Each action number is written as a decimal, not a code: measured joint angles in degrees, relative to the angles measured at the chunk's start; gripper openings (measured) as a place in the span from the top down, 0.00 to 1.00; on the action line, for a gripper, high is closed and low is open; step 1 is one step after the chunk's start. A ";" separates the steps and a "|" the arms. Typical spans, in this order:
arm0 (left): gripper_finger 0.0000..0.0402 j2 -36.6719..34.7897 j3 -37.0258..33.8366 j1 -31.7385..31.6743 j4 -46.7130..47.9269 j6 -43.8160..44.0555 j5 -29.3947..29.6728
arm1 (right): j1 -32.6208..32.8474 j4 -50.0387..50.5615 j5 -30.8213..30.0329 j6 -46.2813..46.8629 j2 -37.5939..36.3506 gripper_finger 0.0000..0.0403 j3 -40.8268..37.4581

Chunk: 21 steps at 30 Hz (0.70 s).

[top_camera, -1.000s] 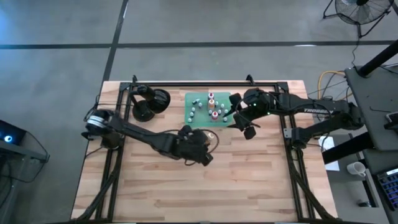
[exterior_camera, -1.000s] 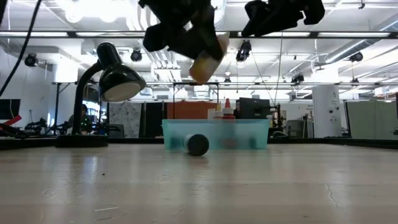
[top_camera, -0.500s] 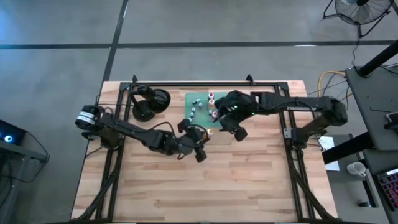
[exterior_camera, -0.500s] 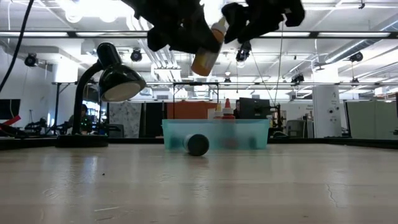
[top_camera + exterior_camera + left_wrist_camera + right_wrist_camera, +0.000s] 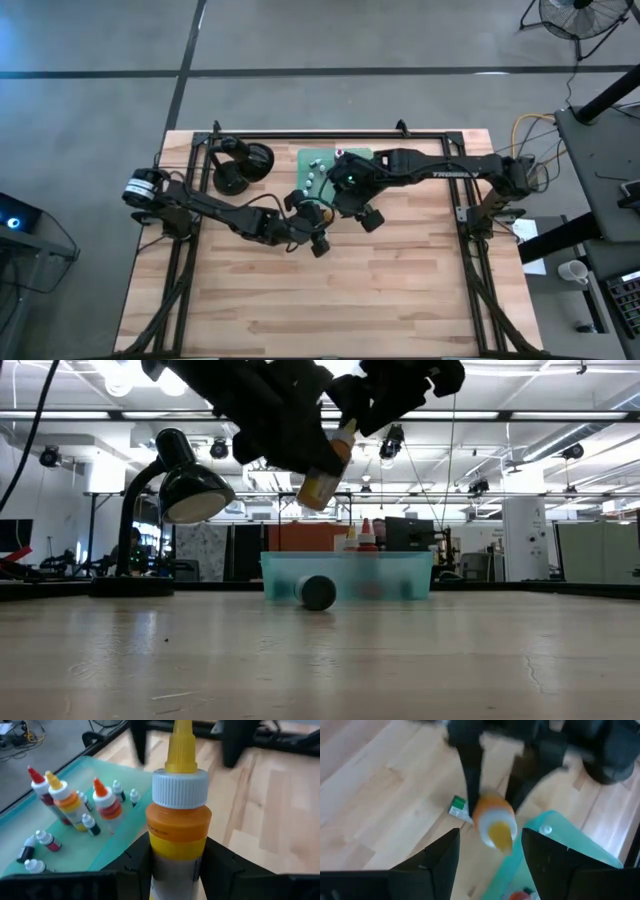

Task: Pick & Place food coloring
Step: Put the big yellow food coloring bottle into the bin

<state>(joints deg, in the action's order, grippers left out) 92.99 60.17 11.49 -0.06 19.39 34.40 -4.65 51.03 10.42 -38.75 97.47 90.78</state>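
Surface: wooden table (image 5: 400,280), open workshop behind
Bottle: orange-yellow food coloring bottle (image 5: 178,827), held upright above the table beside the tray
Left gripper (image 5: 316,218): clamped on the bottle body, presenting the nozzle
Right gripper (image 5: 490,852): fingers apart, straddling the nozzle, likely for a handover
Tray (image 5: 107,857): green, holds remaining bottles

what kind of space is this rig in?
Probably a big open lab or workshop, not a home. The low view shows exposed ceiling ducts and rows of strip lights beyond the table, and the high view shows bare concrete floor with a standing fan nearby.
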 joint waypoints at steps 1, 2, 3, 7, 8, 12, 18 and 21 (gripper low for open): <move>0.73 0.00 -0.55 -0.22 -0.27 0.04 -0.08 | 0.30 -0.05 0.12 -0.09 0.18 0.49 0.35; 0.73 0.00 -1.06 -0.47 -0.55 0.04 -0.18 | 0.55 -0.18 0.15 -0.10 0.23 0.49 0.53; 0.73 -0.01 -1.51 -0.67 -1.24 0.06 -0.18 | 0.74 -0.16 0.15 -0.12 0.24 0.49 0.55; 0.73 -0.15 -2.26 -1.01 -3.05 0.07 -0.20 | 0.75 -0.31 0.10 0.73 0.24 0.49 0.55; 0.73 -0.15 -2.26 -1.05 -3.41 0.01 -0.22 | 0.72 -0.24 0.09 1.08 0.26 0.49 0.53; 0.73 -0.15 -2.28 -1.30 -5.99 -1.79 -1.60 | 0.66 -0.65 0.11 0.85 0.26 0.49 0.46; 0.73 -0.24 -2.06 -1.31 -6.64 -2.71 -2.38 | 0.66 -1.80 0.09 0.77 0.26 0.49 0.03; 0.73 -0.24 -2.04 -1.31 -6.99 -2.73 -2.39 | 0.64 -1.85 0.09 0.63 0.26 0.49 -0.04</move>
<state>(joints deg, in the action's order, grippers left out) 92.75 58.13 10.17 -7.05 16.67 32.01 -4.01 49.18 10.50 -38.12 97.73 90.74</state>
